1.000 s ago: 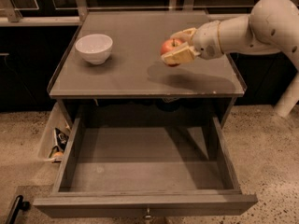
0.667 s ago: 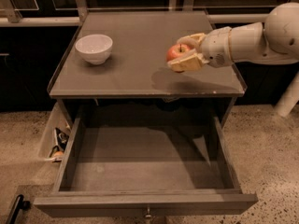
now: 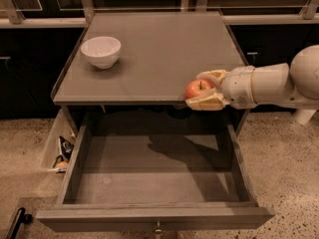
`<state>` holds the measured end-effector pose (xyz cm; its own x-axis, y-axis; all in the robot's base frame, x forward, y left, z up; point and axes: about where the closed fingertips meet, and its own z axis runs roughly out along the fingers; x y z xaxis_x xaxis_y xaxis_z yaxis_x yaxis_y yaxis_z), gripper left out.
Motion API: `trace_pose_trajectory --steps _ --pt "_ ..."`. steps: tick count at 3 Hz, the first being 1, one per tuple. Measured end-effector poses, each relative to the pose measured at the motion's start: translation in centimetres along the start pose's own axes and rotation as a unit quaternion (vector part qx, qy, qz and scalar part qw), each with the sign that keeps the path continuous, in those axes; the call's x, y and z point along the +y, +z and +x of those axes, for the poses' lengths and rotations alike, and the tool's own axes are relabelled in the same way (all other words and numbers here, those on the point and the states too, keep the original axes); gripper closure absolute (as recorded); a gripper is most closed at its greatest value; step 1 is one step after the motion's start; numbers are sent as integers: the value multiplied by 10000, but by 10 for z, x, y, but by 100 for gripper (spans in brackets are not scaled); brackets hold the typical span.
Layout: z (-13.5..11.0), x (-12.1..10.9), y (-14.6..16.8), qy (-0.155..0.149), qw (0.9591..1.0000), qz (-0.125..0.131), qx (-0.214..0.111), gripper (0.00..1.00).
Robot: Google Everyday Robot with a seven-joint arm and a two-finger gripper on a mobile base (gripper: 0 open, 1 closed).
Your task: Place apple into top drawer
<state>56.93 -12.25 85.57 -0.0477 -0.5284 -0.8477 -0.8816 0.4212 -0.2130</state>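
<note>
We've got the grey table (image 3: pixel 164 49) filling the upper half, flat top, long edge running 9 to 3 o'clock. Under it the top drawer (image 3: pixel 149 185) is pulled out toward 6 o'clock, with its floor bare and the arm's shadow lying across the back half. The white arm (image 3: pixel 271 86) comes in from 3 o'clock, roughly level, and reaches toward 9. A white bowl (image 3: pixel 100 51) stands upright on the tabletop at about 10 o'clock, well apart from the arm. The gripper (image 3: pixel 202 89) sits at the table's front edge, near the 4 o'clock corner of the top. Its tan fingers (image 3: pixel 209 103) are clamped on the apple (image 3: pixel 199 89), one above it and one below. The apple is red, stem up, and held in the air over that front edge, above the drawer's back-right corner and not in the drawer. There's a small metal knob (image 3: pixel 158 228) at 6 o'clock on the drawer front.
</note>
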Motion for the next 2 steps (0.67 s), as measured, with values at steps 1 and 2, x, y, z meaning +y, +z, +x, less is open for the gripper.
trace_pose_trajectory --steps 1,2 --pt "28 33 7 135 9997 -125 166 100" --pt "50 84 12 79 9993 -250 265 100"
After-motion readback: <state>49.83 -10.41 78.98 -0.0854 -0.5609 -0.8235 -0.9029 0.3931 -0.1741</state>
